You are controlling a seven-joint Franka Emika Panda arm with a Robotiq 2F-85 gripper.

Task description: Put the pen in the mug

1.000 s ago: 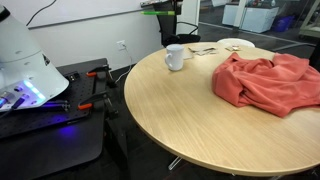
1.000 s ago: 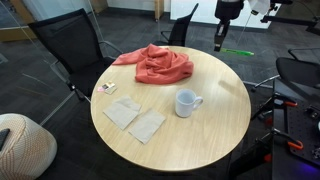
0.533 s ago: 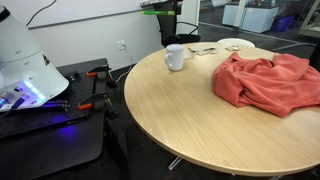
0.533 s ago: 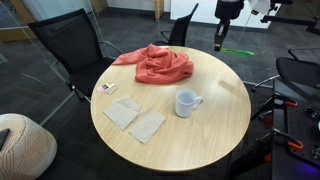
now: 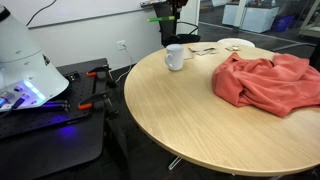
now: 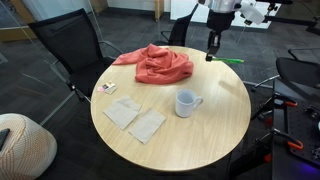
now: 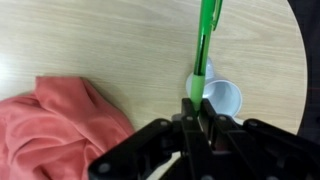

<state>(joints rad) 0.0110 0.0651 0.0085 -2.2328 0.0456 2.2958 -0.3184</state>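
While the gripper (image 7: 198, 115) hovers over the round wooden table (image 7: 100, 40), its fingers pinch the green pen (image 7: 206, 45), which points to twelve o'clock. The white mug (image 7: 225, 98) stands at one o'clock from the fingers, partly behind the pen. A red cloth (image 7: 60, 125) lies at nine o'clock.

White, smooth, rounded arm shell (image 6: 222, 8) in glossy plastic, seen in an exterior view only at its last links. Beneath it a black, boxy gripper (image 6: 210, 52), narrowing toward the tips, dark against the white above. From the wrist view, the same matte black gripper (image 7: 198, 108) across the lower edge: angular, faceted housings on either side, hard straight edges, faint grey sheen along the bevels. At the centre, two slim black fingers (image 7: 212, 120), flat-sided and set close together. Screws and markings too small to tell.
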